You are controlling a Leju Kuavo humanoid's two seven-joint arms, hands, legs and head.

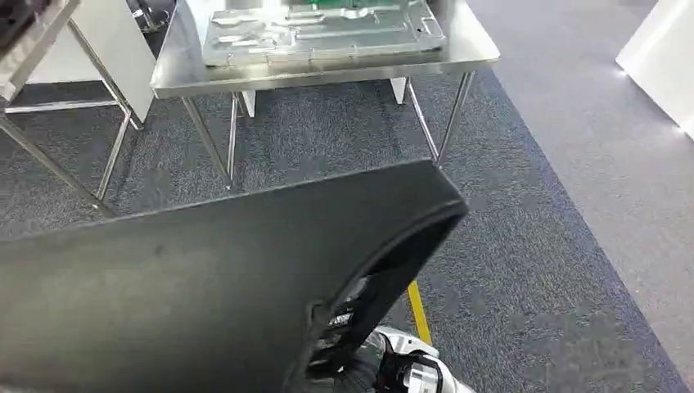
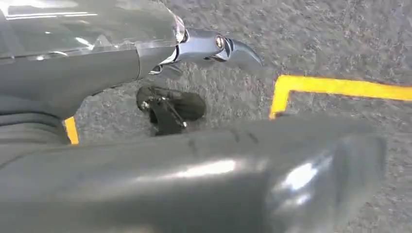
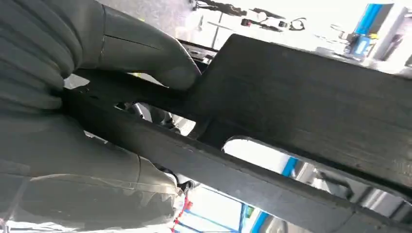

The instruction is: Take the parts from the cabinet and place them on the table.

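A large flat black panel (image 1: 213,278) fills the lower half of the head view and tilts up to the right in front of me. My right hand (image 3: 97,97) grips a bar at the panel's (image 3: 316,97) cut-out edge, thumb pressed on top, and it peeks out under the panel (image 1: 385,364). My left hand (image 2: 97,82) hangs over the carpet, with a finger (image 2: 214,46) stretched out and the thick thumb (image 2: 218,179) apart from it; only floor and a black object on it show between them. The steel table (image 1: 327,70) stands ahead.
A silver stamped metal plate (image 1: 319,33) lies on the table. Another metal frame's legs (image 1: 49,155) stand at the left. Grey carpet with yellow tape (image 2: 335,87) runs beneath me, and a lighter floor strip (image 1: 606,147) is on the right.
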